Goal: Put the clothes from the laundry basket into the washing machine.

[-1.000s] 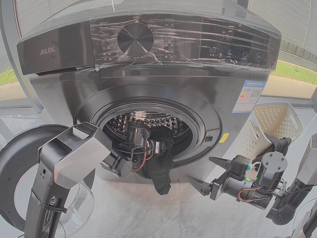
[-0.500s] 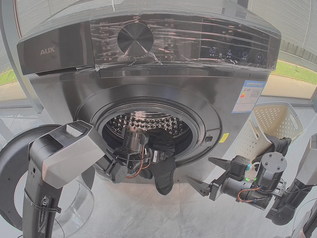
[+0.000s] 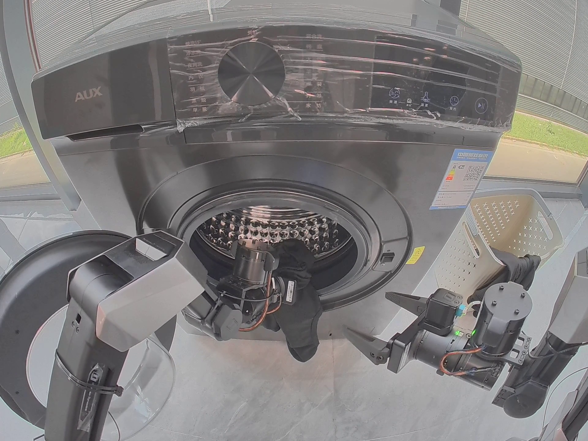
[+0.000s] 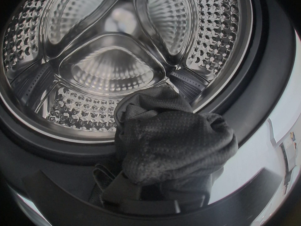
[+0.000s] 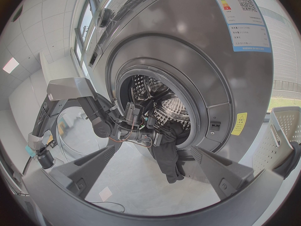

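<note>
The washing machine [image 3: 275, 173] stands with its round door [image 3: 30, 301] swung open to the left, and its steel drum [image 4: 109, 63] is bare inside. At the lower lip of the opening my left gripper [image 3: 294, 289] is shut on a black garment [image 3: 303, 326]. Part of the garment [image 4: 175, 142] is bunched on the rim over the fingers, and the rest hangs down outside. My right gripper [image 3: 370, 313] is open and holds nothing, low between the machine and the cream laundry basket [image 3: 520, 222]. A dark piece of clothing [image 3: 517, 267] hangs over the basket's front rim.
The open door's glass bowl [image 3: 141, 369] juts out under my left arm. Pale floor tiles [image 3: 275, 393] run in front of the machine. The basket [image 5: 282, 135] sits tight against the machine's right side.
My left gripper drew back and down from the opening, then returned a little toward it. The black garment now sits bunched higher on the rim. The right arm stayed still.
</note>
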